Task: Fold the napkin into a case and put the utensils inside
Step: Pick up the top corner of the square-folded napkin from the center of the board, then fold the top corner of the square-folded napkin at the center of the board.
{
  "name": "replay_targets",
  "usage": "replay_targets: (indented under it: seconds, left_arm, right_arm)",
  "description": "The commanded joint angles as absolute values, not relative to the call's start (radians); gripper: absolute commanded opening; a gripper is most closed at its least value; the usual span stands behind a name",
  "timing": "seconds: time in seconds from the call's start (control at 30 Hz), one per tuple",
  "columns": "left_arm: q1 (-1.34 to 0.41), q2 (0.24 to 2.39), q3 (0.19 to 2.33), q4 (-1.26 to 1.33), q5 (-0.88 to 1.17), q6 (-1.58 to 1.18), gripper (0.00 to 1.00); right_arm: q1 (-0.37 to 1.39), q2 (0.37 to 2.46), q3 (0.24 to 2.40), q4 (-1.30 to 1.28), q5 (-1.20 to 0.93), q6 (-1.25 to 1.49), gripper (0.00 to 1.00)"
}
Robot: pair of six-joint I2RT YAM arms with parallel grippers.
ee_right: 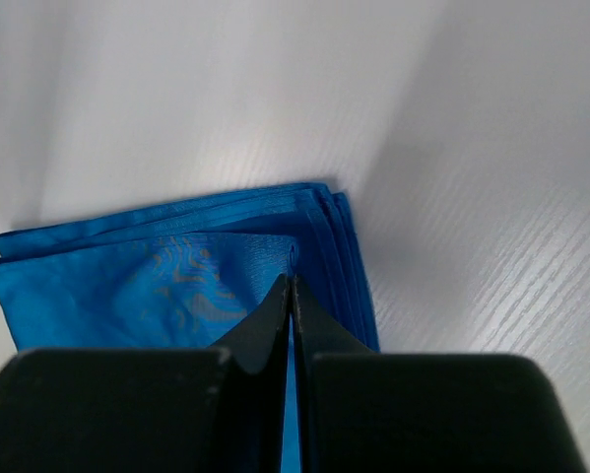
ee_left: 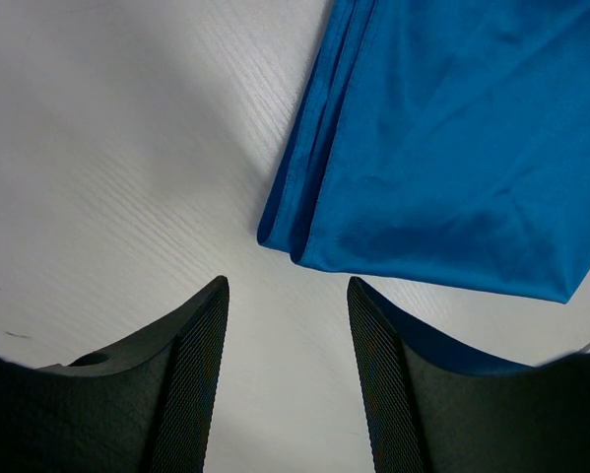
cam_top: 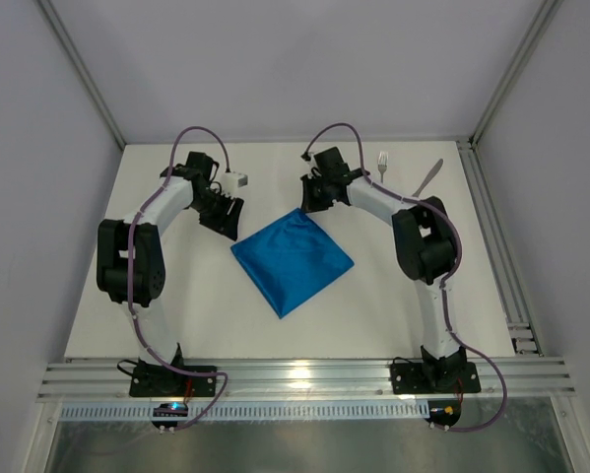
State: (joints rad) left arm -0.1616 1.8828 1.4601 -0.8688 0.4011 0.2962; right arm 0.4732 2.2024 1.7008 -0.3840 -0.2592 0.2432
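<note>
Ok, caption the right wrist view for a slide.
The right gripper, shut, pinches the edge of the folded blue napkin.

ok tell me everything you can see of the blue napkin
The napkin is bright blue, slightly shiny soft cloth, folded into a layered square, with stacked edges showing at its corners. It lies flat on the white table, turned like a diamond, between the two arms. The right gripper is shut on the cloth at its far corner. The left gripper stands open just short of the left corner, not touching it.
</note>
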Motion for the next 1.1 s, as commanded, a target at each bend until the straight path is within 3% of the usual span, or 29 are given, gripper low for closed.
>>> replay_targets:
  seconds: [0.0,0.23,0.63,1.07]
  left_arm:
    - [-0.158,1.859,1.471,-0.873,0.408,0.313,0.54]
    - [-0.152,1.858,1.473,-0.873,0.411,0.318,0.54]
    - [-0.130,1.865,1.463,-0.862,0.430,0.307,0.53]
    - [-0.135,1.878,1.447,-0.859,0.480,0.287,0.50]
  right_arm:
    - [0.489,2.103,1.680,-0.316,-0.233,0.207,0.04]
    - [0.526,2.042,1.605,-0.302,-0.278,0.177,0.04]
    - [0.724,1.829,1.177,-0.048,-0.405,0.144,0.04]
    - [0.844,1.733,1.025,-0.008,-0.365,0.195,0.04]
